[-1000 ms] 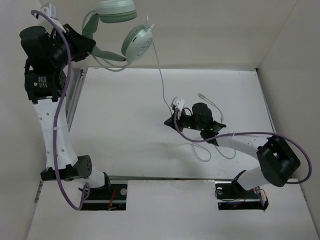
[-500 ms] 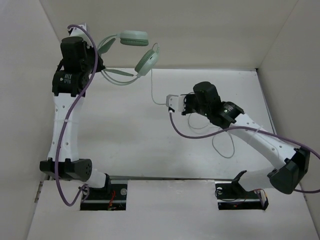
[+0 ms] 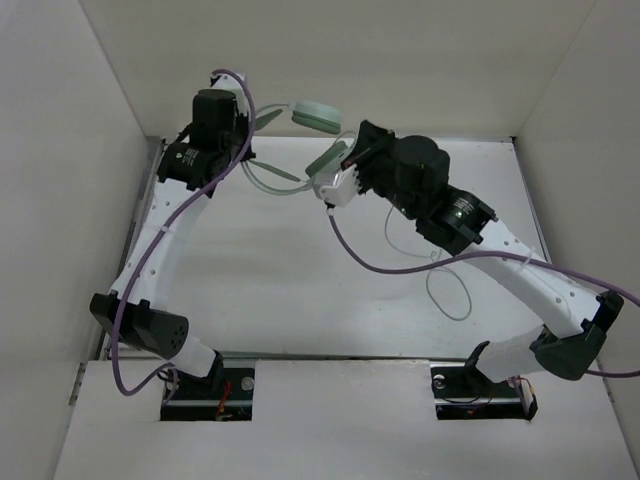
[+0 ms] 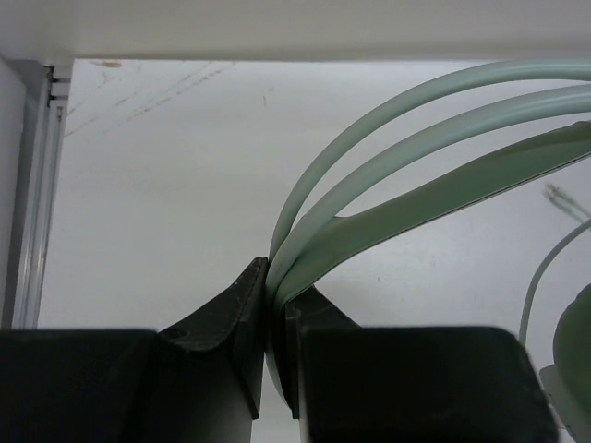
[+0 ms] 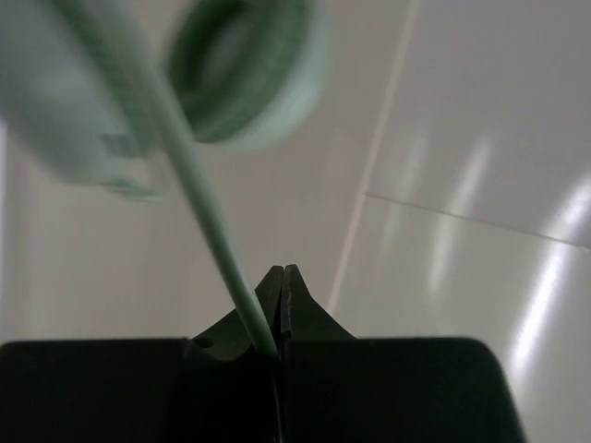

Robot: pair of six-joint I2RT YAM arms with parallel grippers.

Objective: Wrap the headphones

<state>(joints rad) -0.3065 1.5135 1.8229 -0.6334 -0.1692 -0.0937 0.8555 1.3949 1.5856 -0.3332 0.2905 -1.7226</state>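
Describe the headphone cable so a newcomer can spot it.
At the back of the white table, the left gripper holds mint headphones up by the headband. Their cable runs down through the right gripper, jaws shut on it, then loops on the table under that arm. It is thin and pale; the robot cables are thick and purple.

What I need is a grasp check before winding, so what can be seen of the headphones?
Pale mint-green headphones, plastic-looking, held up near the back wall. The left hand is shut on the curved headband: two thin bands and a wider strap. The right hand pinches the thin cable beside a blurred ear cup.
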